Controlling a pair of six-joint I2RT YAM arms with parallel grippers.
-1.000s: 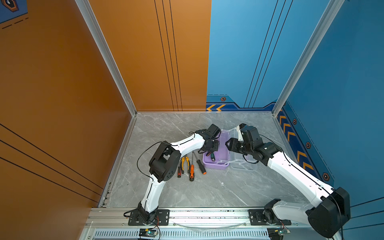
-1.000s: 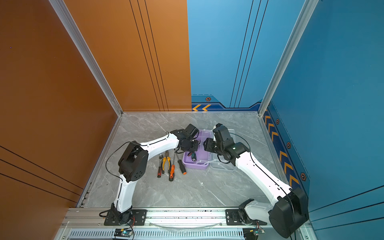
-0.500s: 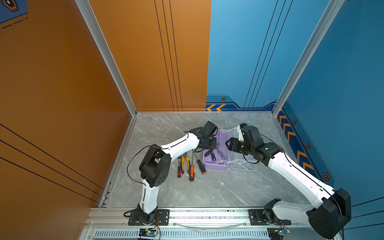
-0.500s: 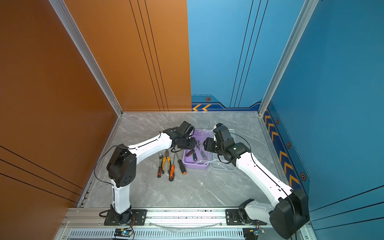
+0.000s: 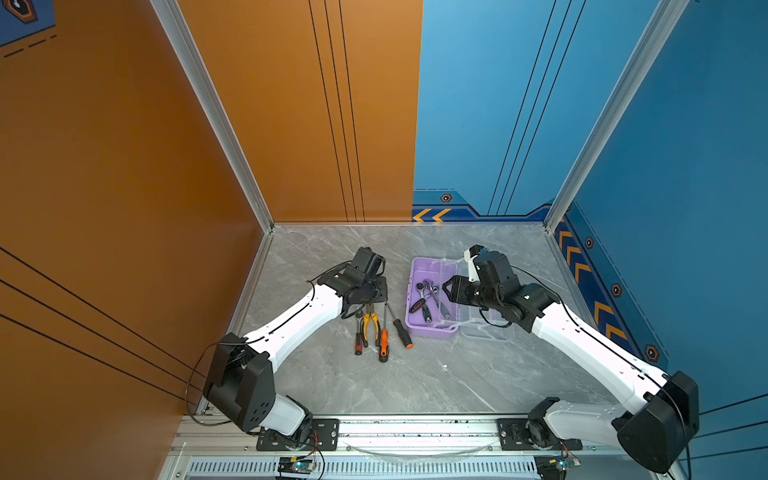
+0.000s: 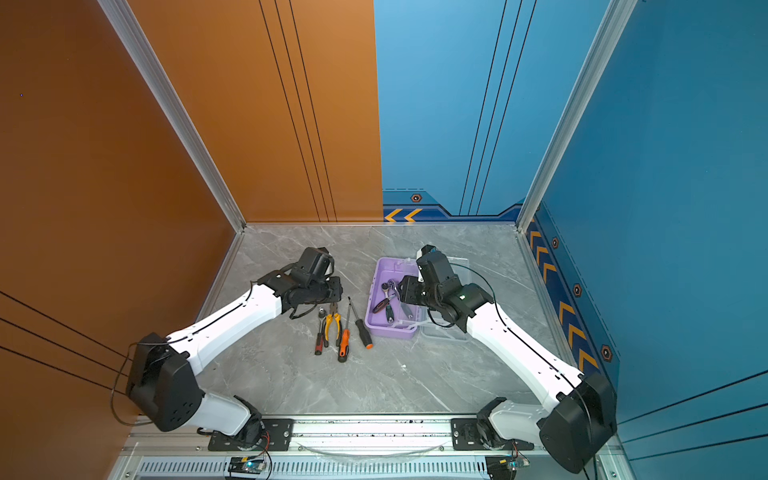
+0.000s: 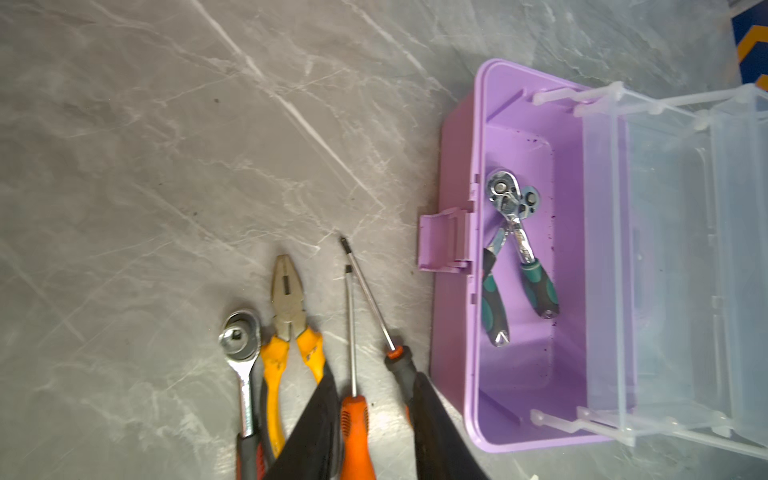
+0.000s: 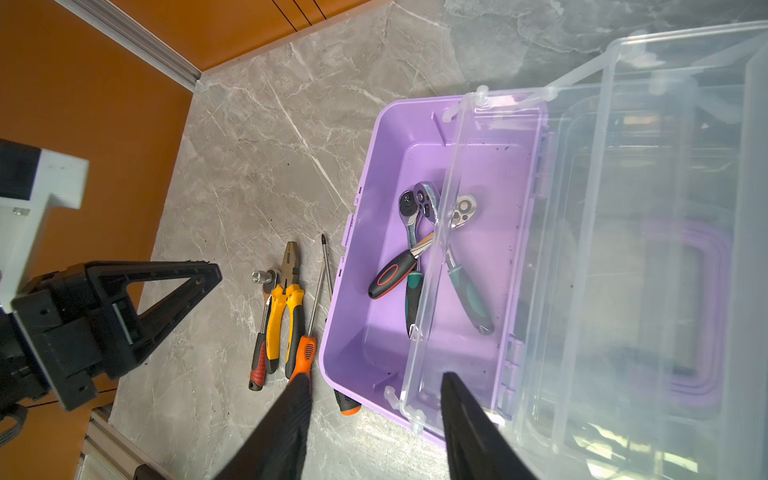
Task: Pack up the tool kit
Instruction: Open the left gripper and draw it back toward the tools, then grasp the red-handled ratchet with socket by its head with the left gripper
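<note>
The lilac case (image 5: pixel 430 332) stands open on the grey table, its clear lid (image 5: pixel 488 330) folded back to the right. Three ratchet wrenches (image 8: pixel 415 232) lie crossed inside it. Left of the case lie a red-handled ratchet (image 7: pixel 241 332), yellow-handled pliers (image 7: pixel 286 307), an orange screwdriver (image 7: pixel 355 428) and a black-handled screwdriver (image 7: pixel 399 365). My left gripper (image 7: pixel 375 374) hangs open above these tools, gripping nothing. My right gripper (image 8: pixel 376 377) is open over the case's near end. The corner of the clear tray (image 8: pixel 415 395) shows between its fingers.
An orange wall (image 5: pixel 166 249) bounds the table on the left and a blue wall (image 5: pixel 623 270) on the right. A metal rail (image 5: pixel 415 428) with both arm bases runs along the front. The purple handle (image 8: pixel 706 311) shows through the lid.
My left gripper has drawn back from over the case to the left, above the loose tools, and its jaws have opened. The right arm has stayed in place.
</note>
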